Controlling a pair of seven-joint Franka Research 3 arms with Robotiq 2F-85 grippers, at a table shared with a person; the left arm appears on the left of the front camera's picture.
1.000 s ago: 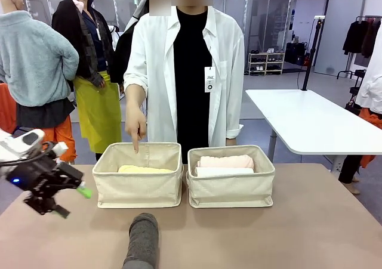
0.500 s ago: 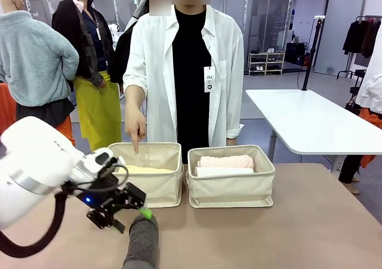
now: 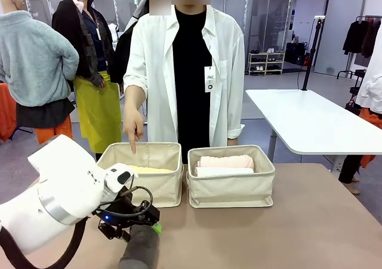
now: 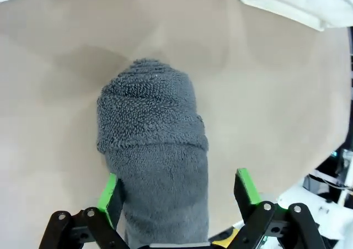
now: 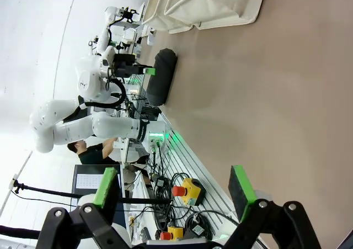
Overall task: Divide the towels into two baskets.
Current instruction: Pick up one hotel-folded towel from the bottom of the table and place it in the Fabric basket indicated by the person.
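Front view showed the dark grey towel (image 3: 141, 249) lying on the table (image 3: 298, 221) near its front edge, with the left gripper (image 3: 134, 226) over it, jaws spread wide to either side. Behind stood two baskets: the left basket (image 3: 142, 182) held the pale yellow towel (image 3: 146, 169), the right basket (image 3: 231, 185) the pink towel (image 3: 225, 160) and white towel (image 3: 224, 171). A person's hand (image 3: 134, 129) pointed into the left basket. The right gripper (image 5: 174, 191) hung open over the table.

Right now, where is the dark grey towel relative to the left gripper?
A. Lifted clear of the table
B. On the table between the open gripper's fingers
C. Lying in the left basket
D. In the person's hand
B: in the left wrist view the dark grey towel lies on the table with the left gripper open around it, one green pad on either side.
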